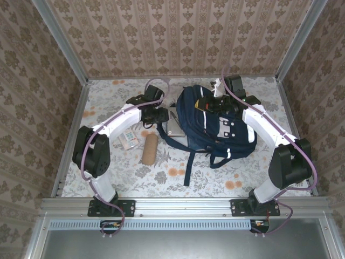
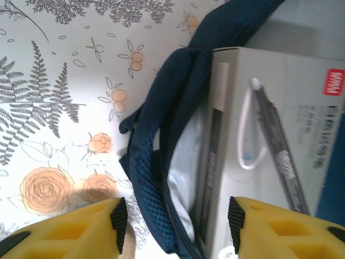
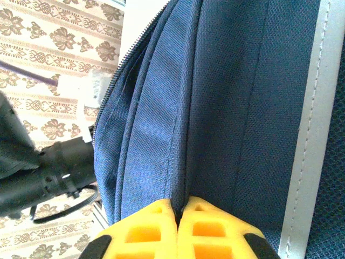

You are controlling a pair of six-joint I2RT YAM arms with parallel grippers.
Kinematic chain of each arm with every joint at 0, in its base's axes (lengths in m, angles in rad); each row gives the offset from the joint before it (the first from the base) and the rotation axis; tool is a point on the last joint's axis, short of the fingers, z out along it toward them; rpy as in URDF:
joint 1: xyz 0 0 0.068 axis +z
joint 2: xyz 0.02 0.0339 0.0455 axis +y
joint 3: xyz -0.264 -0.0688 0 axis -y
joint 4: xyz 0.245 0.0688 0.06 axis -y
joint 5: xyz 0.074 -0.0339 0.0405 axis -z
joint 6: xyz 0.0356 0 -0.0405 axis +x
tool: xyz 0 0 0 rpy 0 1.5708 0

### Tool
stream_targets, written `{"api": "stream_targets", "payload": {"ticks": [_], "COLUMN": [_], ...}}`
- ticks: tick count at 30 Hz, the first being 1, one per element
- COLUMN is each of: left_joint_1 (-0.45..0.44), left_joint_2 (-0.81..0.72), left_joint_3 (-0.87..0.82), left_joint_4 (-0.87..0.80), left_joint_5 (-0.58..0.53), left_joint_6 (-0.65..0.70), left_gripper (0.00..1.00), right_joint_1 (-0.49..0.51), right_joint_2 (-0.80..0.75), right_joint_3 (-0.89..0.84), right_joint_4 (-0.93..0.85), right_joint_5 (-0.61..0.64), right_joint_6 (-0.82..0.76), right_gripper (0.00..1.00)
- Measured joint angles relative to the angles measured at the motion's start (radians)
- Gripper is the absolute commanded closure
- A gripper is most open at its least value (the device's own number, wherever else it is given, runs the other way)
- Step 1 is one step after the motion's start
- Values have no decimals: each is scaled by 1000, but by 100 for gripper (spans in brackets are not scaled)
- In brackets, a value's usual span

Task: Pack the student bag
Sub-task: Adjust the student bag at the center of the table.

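Observation:
The navy student bag [image 1: 215, 127] lies on the flowered table right of centre, its straps trailing toward the front. A grey-white box [image 1: 173, 128] with a red label sticks out of its left opening. My left gripper [image 1: 160, 116] hovers at that box. In the left wrist view the left gripper [image 2: 177, 220] stands open, its jaws astride the student bag's [image 2: 161, 140] zipper edge and the near edge of the box [image 2: 269, 108], touching neither. My right gripper [image 1: 218, 105] is on top of the bag; the right gripper [image 3: 180, 204] is shut on a fold of the student bag's [image 3: 226, 97] fabric.
A brown cardboard tube [image 1: 150, 148] lies left of the bag, and a small flat packet [image 1: 129, 137] sits beside it under the left arm. Patterned walls with metal posts close in the table on three sides. The left arm [image 3: 48, 167] shows dark past the bag.

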Motion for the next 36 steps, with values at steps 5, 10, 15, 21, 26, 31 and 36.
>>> {"api": "stream_targets", "payload": {"ticks": [5, 10, 15, 21, 26, 31, 36], "left_joint_1": [34, 35, 35, 13, -39, -90, -111], "left_joint_2": [78, 144, 208, 200, 105, -33, -54], "left_joint_3": [0, 4, 56, 85, 74, 11, -68], "left_joint_4": [25, 40, 42, 47, 41, 64, 106], "left_joint_5": [47, 83, 89, -14, -135, -159, -133], "left_joint_6": [42, 68, 89, 94, 93, 51, -42], "left_gripper": [46, 49, 99, 100, 100, 100, 100], "right_joint_1": [0, 0, -2, -5, -6, -19, -35], "right_joint_2": [0, 0, 0, 0, 0, 0, 1], "right_joint_3": [2, 5, 7, 8, 8, 17, 47], "right_joint_4": [-1, -3, -3, -2, -2, -8, -46], "right_joint_5": [0, 0, 0, 0, 0, -1, -15], "right_joint_6": [0, 0, 0, 0, -1, -4, -27], "right_gripper": [97, 97, 97, 97, 98, 98, 97]}}
